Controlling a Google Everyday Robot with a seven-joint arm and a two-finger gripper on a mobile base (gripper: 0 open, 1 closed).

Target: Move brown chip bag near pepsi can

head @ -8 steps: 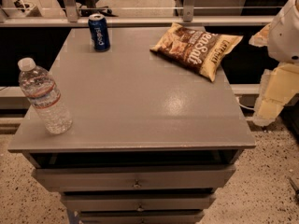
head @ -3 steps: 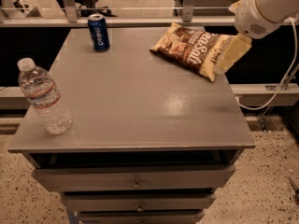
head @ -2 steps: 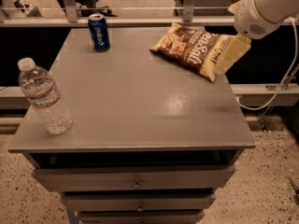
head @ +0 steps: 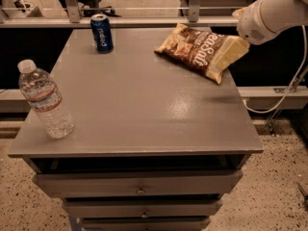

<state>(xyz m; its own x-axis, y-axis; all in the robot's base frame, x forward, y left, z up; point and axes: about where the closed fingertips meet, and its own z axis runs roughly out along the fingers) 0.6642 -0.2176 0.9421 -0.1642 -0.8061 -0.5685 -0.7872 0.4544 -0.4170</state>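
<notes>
The brown chip bag (head: 192, 49) lies flat at the far right of the grey table top (head: 144, 114), brown and tan with white lettering. The pepsi can (head: 102, 32), dark blue with a silver top, stands upright at the far left of the top, well apart from the bag. My gripper (head: 231, 52) reaches in from the upper right on the white arm (head: 269, 13). Its cream-coloured end sits over the bag's right end, at the table's right edge. Whether it touches the bag is unclear.
A clear plastic water bottle (head: 45, 100) stands upright near the table's front left corner. The table is a cabinet with drawers (head: 139, 186) below. A rail (head: 144, 20) runs behind the table. A cable (head: 288, 90) hangs on the right.
The arm has moved in and slightly down from beside the table's right edge and now hangs over the bag's right end. Over the last second it moved further left. Bag, can and bottle stayed put.
</notes>
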